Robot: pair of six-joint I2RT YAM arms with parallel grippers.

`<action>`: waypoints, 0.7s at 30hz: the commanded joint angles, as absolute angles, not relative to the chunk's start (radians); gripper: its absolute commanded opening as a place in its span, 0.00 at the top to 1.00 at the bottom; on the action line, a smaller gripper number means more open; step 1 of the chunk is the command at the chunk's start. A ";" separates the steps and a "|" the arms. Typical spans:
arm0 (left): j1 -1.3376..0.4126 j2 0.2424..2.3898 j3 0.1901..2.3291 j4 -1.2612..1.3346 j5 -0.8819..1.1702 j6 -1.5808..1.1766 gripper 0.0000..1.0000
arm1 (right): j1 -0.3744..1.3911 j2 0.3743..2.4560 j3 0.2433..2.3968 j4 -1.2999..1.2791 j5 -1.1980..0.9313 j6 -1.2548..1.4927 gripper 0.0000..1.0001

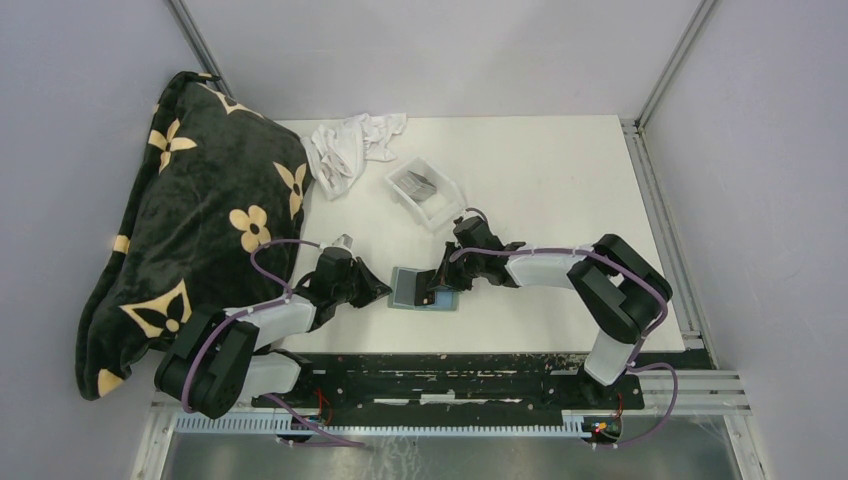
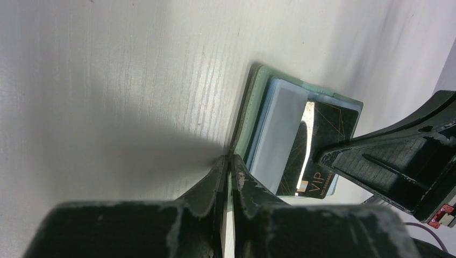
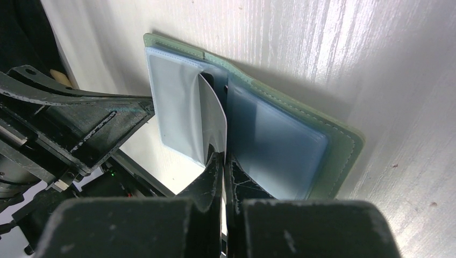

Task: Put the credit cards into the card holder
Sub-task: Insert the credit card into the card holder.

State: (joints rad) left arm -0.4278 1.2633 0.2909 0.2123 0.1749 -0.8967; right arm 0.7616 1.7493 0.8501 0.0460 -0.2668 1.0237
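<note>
Entry: card holder (image 1: 408, 288), lying open on the tabletop (image 1: 560, 200), one credit card (image 2: 318, 145) part-entered.
Grips: left gripper (image 2: 228, 161) closed on the holder's green cover edge; right gripper (image 3: 221, 158) closed on the card's outer end. The card leans at the holder's fold, partly under a clear sleeve (dark face, "VIP" lettering). Stock: further cards (image 1: 420, 183) in the clear tray (image 1: 440, 208), on the holder's far side. Risk: pushed askew, the card may bow or snag the sleeve lip; if the left pinch slips, the holder could slide.
</note>
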 commanded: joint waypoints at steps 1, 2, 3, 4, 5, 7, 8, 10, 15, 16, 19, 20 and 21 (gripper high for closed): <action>-0.435 1.300 0.265 0.067 0.130 -0.850 0.88 | 0.773 1.803 0.854 -0.004 -0.244 1.016 0.99; -0.436 1.301 0.265 0.069 0.130 -0.850 0.88 | 0.774 1.806 0.856 -0.004 -0.248 1.020 0.99; -0.435 1.303 0.265 0.070 0.130 -0.850 0.88 | 0.775 1.808 0.855 -0.003 -0.250 1.024 0.99; -0.435 1.305 0.265 0.071 0.130 -0.851 0.88 | 0.776 1.812 0.857 -0.007 -0.253 1.029 0.99; -0.436 1.306 0.266 0.074 0.131 -0.852 0.89 | 0.778 1.814 0.857 -0.009 -0.256 1.033 0.99; -0.436 1.311 0.267 0.076 0.132 -0.853 0.89 | 0.784 1.817 0.857 -0.012 -0.261 1.041 0.99; -0.435 1.314 0.267 0.079 0.133 -0.853 0.89 | 0.787 1.820 0.859 -0.012 -0.264 1.044 0.99; -0.435 1.321 0.267 0.085 0.135 -0.854 0.89 | 0.795 1.829 0.867 -0.018 -0.268 1.049 0.99; -0.439 1.331 0.268 0.089 0.140 -0.856 0.90 | 0.816 1.848 0.897 -0.040 -0.252 1.058 0.99; -0.439 1.331 0.268 0.089 0.140 -0.855 0.90 | 0.822 1.847 0.898 -0.040 -0.242 1.060 0.99; -0.437 1.329 0.268 0.089 0.141 -0.852 0.90 | 0.828 1.848 0.900 -0.041 -0.212 1.064 0.99; -0.437 1.329 0.268 0.088 0.143 -0.850 0.90 | 0.828 1.851 0.899 -0.037 -0.207 1.065 0.99; -0.438 1.326 0.267 0.087 0.143 -0.848 0.90 | 0.828 1.855 0.901 -0.034 -0.208 1.065 0.99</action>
